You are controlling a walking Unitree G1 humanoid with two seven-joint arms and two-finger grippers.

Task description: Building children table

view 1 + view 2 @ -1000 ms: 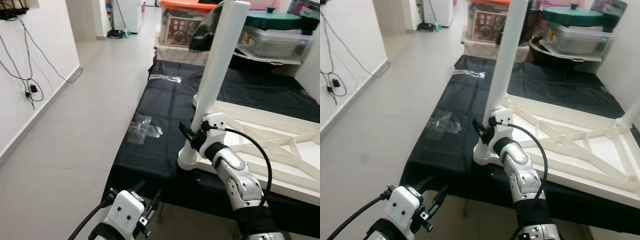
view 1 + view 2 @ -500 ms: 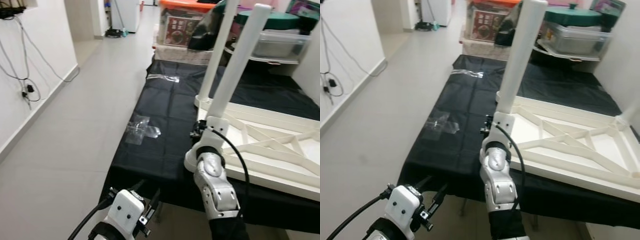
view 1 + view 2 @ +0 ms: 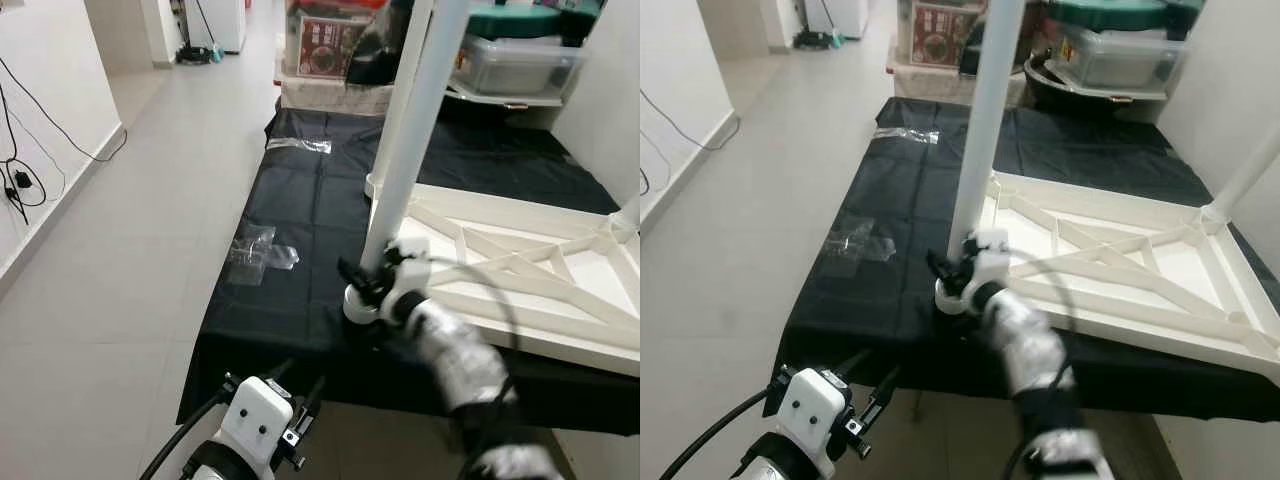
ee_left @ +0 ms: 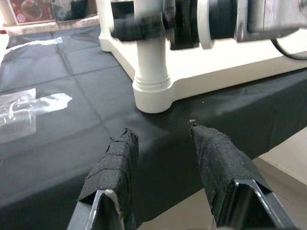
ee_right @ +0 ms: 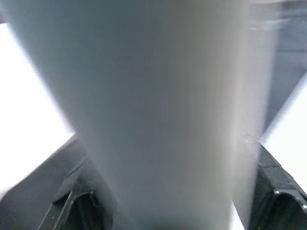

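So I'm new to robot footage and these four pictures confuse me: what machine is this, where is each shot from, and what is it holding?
It is a walking humanoid with two silver arms ending in white grippers, each with two black fingers. Two pictures come from its head, looking down; the other two from cameras on its wrists. Before it lies a white children's tabletop, upside down on a black sheet, with clear plastic wrap beside it. The right gripper is closed around a white leg standing at the tabletop's near corner. The left gripper hangs open below the edge, holding nothing. Storage boxes stand behind.
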